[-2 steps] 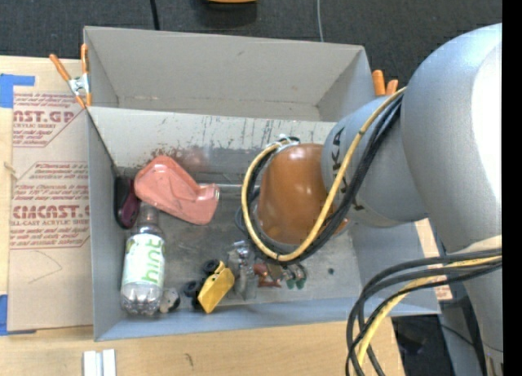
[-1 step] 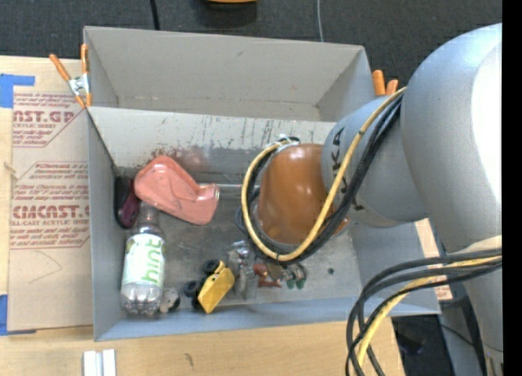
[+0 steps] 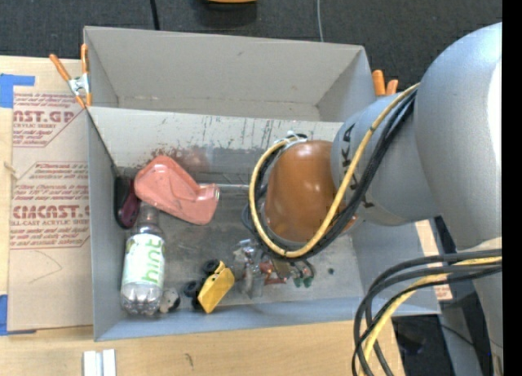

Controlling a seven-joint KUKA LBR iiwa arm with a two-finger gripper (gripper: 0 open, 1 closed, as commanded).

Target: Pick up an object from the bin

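The grey arm [image 3: 457, 146] looms at the right of the frame, its orange wrist cover [image 3: 298, 191] hanging over the metal bin [image 3: 220, 72]; in the bin's left half lie a pink, shoe-like lump [image 3: 175, 191] and, below it, a clear bottle [image 3: 143, 264] with a green label; the claw [image 3: 259, 270] sits low by the bin's lower wall, right of centre; wide or narrow, I cannot tell. Just to its left lies a small yellow block [image 3: 216, 286], its long axis slanting from lower left to upper right, the upper end nearest the claw; that looks the likeliest pick, needing a short shift leftward; a small black bit [image 3: 192, 289] lies just beside the block's left.
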